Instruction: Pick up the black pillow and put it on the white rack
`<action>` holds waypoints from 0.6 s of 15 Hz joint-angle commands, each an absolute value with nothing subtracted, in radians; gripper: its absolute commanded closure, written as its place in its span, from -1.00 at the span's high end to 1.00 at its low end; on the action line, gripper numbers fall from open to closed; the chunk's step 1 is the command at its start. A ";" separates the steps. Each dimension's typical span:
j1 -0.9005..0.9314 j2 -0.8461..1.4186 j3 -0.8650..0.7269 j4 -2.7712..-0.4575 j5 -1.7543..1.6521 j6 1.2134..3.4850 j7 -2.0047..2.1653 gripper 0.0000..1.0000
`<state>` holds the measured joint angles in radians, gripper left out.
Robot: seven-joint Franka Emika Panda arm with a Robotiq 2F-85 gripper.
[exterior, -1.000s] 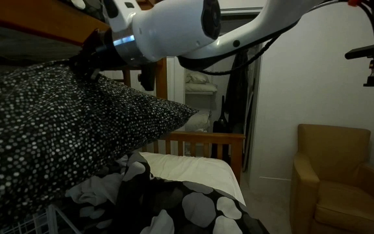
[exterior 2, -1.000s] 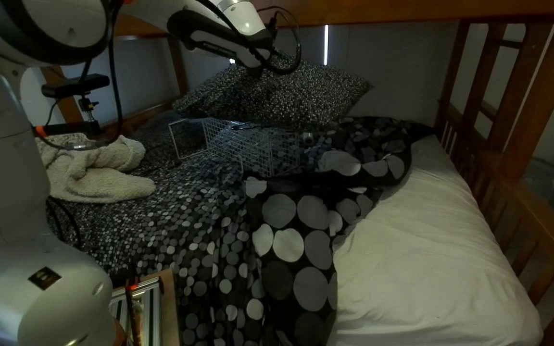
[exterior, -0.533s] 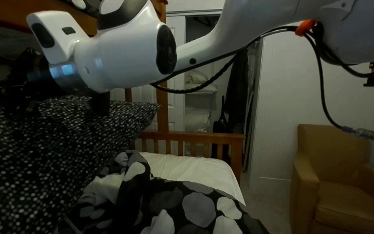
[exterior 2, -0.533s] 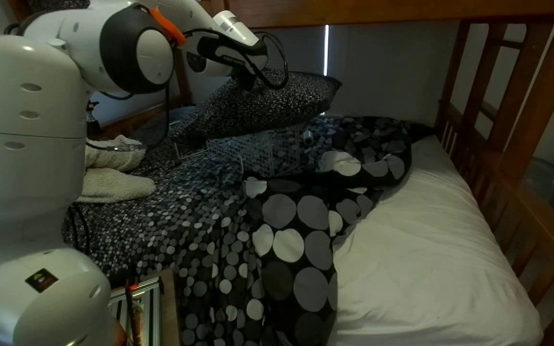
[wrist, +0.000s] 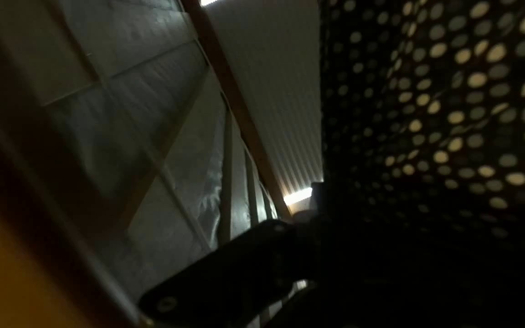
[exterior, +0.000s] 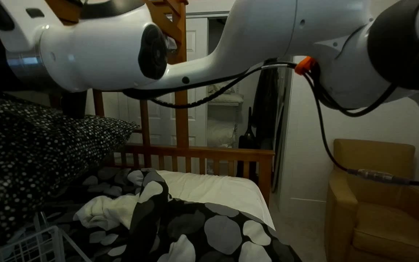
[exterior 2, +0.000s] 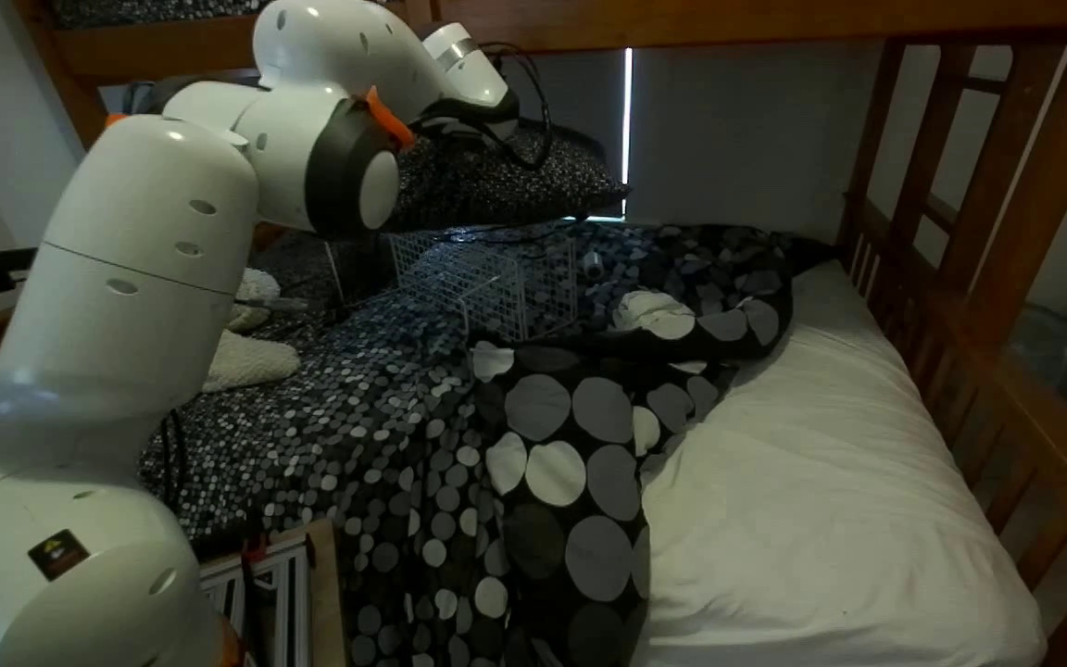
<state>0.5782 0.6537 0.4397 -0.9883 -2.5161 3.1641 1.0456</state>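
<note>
The black pillow [exterior: 49, 145], dark with small white dots, hangs in the air and also shows in an exterior view [exterior 2: 515, 181] behind the arm. In the wrist view the pillow [wrist: 449, 114] fills the right side. My gripper [wrist: 319, 228] is shut on it; one finger shows dark against the fabric, the other is hidden. The white rack [exterior 2: 459, 278], a wire grid, stands on the bedding just below the pillow. It also shows at the lower left of an exterior view [exterior: 42, 242], partly covered by the pillow. I cannot tell whether pillow and rack touch.
Black bedding with big circles [exterior 2: 580, 472] covers the bed, with a white sheet [exterior 2: 821, 482] beside it. A wooden upper bunk rail [exterior 2: 774, 23] runs above the arm. A cream fleece [exterior 2: 251, 361] lies near the arm. A tan armchair [exterior: 376, 174] stands apart.
In both exterior views the pillow and gripper have moved left. The pillow dipped over the rack half a second ago and is now higher, with more of the rack showing. The arm has swung.
</note>
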 commanded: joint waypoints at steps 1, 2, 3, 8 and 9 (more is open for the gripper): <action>0.553 0.778 0.462 -0.854 -2.516 3.249 1.012 -0.30; 0.548 0.791 0.460 -0.842 -2.516 3.260 1.018 -0.16; 0.541 0.806 0.465 -0.822 -2.516 3.269 1.016 0.01; 0.508 0.677 0.368 -0.984 -2.477 3.047 1.087 0.78; 0.491 0.635 0.335 -1.044 -2.443 2.994 1.090 0.91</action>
